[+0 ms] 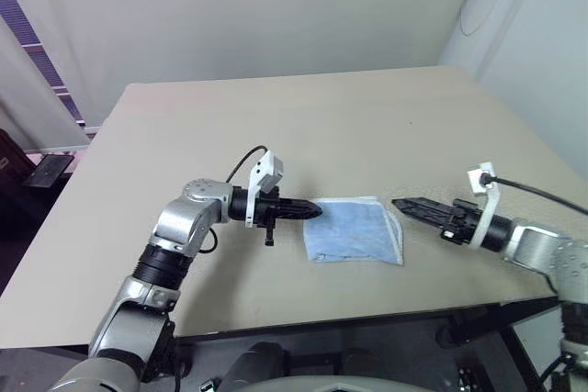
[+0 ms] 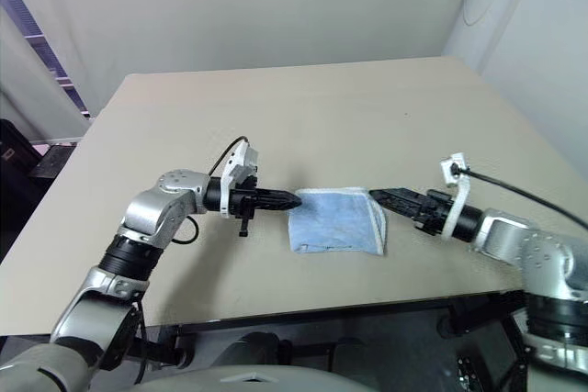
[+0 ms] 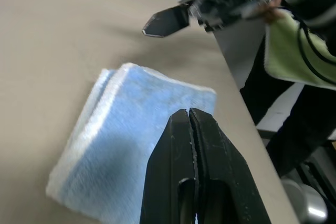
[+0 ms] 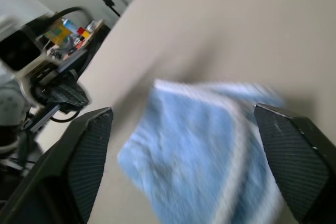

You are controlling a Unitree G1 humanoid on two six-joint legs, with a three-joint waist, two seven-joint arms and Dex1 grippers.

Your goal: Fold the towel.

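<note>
Light blue terry towel (image 1: pixel 354 230) with white edging, folded into a small, roughly square pad, lying flat near the front edge of the beige table (image 1: pixel 303 126), between both pincers. No readable writing or labels anywhere. Left gripper (image 1: pixel 312 211) with black fingers pressed together, tip just at the towel's left edge, holding nothing. Right gripper (image 4: pixel 184 145) spread wide, empty, fingers apart either side of the towel's right end, not gripping it.
</note>
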